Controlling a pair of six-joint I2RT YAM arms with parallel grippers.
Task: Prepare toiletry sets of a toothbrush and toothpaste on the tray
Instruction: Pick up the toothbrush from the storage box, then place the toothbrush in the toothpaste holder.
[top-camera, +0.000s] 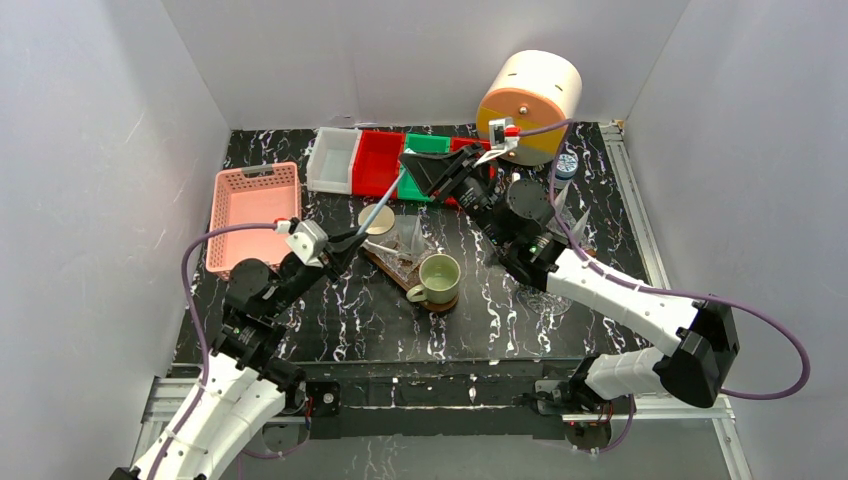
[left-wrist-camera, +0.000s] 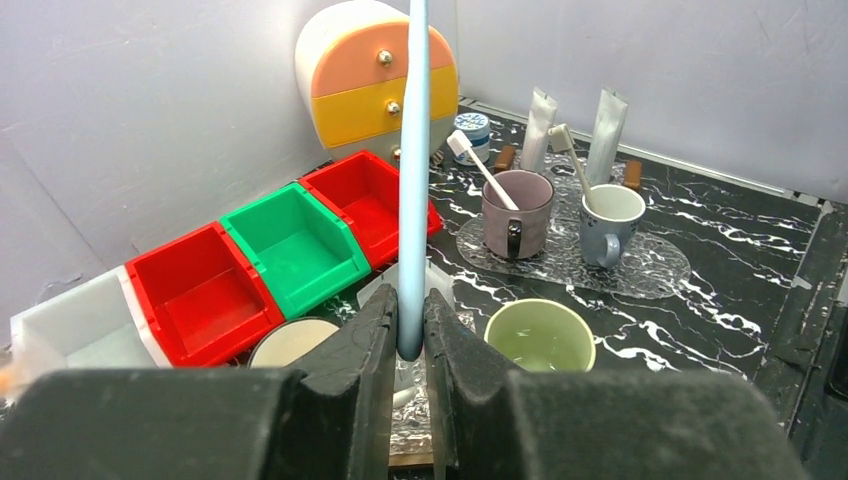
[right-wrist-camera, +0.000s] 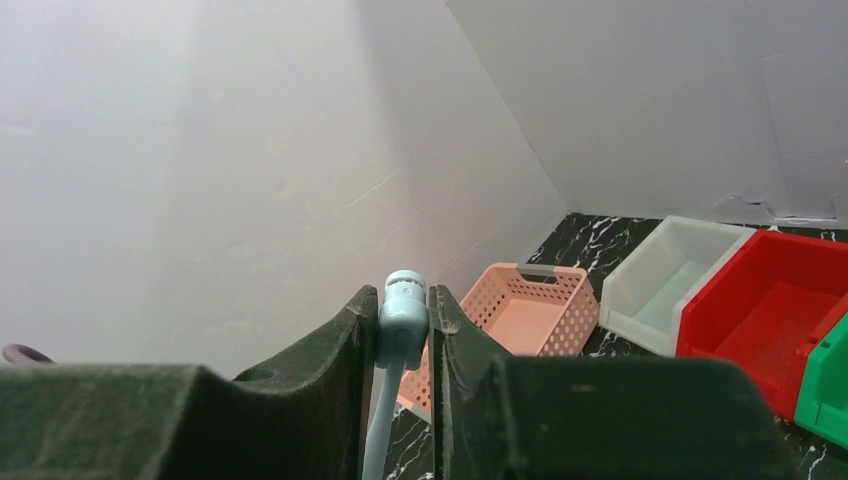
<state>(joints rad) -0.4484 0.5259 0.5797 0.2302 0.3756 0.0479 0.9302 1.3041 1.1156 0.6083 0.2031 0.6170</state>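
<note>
A light blue toothbrush (top-camera: 378, 212) hangs in the air between both arms. My left gripper (left-wrist-camera: 410, 300) is shut on its handle end, and the shaft (left-wrist-camera: 414, 150) runs up toward my right gripper. My right gripper (right-wrist-camera: 403, 300) is shut on the brush head (right-wrist-camera: 403, 322), with both pads touching it. On a clear glass tray (left-wrist-camera: 660, 275) stand a purple mug (left-wrist-camera: 517, 210) and a grey-blue mug (left-wrist-camera: 610, 220), each holding a white toothbrush (left-wrist-camera: 480, 165). Two white toothpaste tubes (left-wrist-camera: 538, 128) stand upright behind the mugs.
A green mug (top-camera: 438, 277) sits on a wooden board below the held brush. Red, green and white bins (top-camera: 378, 162) line the back, with a pink basket (top-camera: 253, 205) at the left. An orange-and-yellow drawer unit (top-camera: 530, 105) stands back right beside a small blue jar (left-wrist-camera: 470, 125).
</note>
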